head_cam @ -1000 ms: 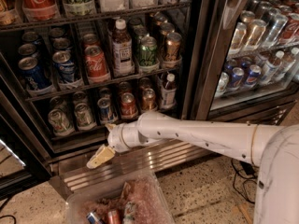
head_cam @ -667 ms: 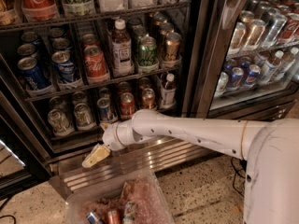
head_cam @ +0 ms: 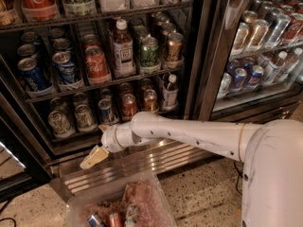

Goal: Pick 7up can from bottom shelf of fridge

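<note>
Claw low before fridge base, arm covering bottom shelf edge

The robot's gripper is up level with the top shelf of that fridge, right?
Not quite. The camera view shows the gripper low down, in front of the ribbed steel base panel, just below the bottom shelf of the fridge.
</note>
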`<state>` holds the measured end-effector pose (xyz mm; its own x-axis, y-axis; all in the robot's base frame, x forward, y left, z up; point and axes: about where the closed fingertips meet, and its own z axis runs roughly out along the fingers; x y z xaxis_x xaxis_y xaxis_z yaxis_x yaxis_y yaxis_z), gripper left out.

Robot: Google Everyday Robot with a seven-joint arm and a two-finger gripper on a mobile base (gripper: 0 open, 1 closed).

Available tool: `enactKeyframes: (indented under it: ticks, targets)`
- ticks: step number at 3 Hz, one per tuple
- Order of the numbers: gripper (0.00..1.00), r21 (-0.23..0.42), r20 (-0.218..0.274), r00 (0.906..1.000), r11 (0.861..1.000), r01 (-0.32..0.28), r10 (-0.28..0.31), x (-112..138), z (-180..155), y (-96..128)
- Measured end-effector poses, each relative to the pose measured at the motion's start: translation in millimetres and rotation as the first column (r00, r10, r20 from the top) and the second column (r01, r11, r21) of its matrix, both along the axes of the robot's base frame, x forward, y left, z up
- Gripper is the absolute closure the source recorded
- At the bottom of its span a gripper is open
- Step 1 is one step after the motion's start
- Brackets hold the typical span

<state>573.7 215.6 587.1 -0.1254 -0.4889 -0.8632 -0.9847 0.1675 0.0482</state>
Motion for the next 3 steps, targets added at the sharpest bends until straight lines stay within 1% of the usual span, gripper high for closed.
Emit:
enactKeyframes:
  ticks: [2, 3]
  targets:
    - [0.0, 0.071, 0.032, 0.9985, 0.997, 0.043, -0.045, 8.8, 9.2, 13.1]
    - [0.0, 0.104, 0.042, 0.9975, 0.993, 0.053, -0.058, 14.3, 10.6, 21.7]
